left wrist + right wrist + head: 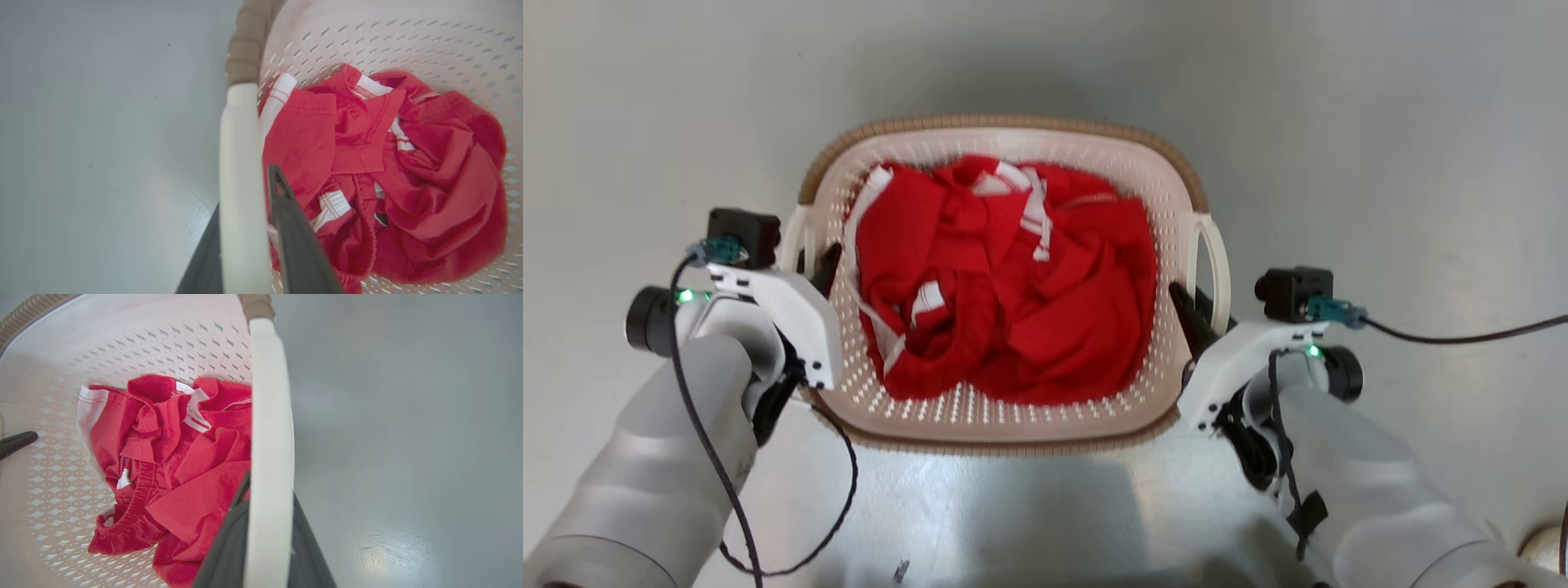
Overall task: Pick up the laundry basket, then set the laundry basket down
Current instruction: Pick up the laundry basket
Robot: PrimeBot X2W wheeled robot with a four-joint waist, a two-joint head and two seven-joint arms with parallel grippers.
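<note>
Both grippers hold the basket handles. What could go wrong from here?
The left gripper and right gripper each pinch only a narrow, smooth handle; one may slip, and the laundry basket would tilt. If the arms move unevenly, the loose red clothes may slide or spill.

Cream laundry basket (1005, 126) between left pincer (815, 263), right pincer (1201, 310)

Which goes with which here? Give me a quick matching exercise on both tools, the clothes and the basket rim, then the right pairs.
Things:
1 left tool
2 right tool
3 red clothes
4 basket rim

States:
A brown, woven-look
B shut on the right handle
C heaped inside the laundry basket
D shut on the left handle

Pairs: 1-D; 2-B; 3-C; 4-A
</note>
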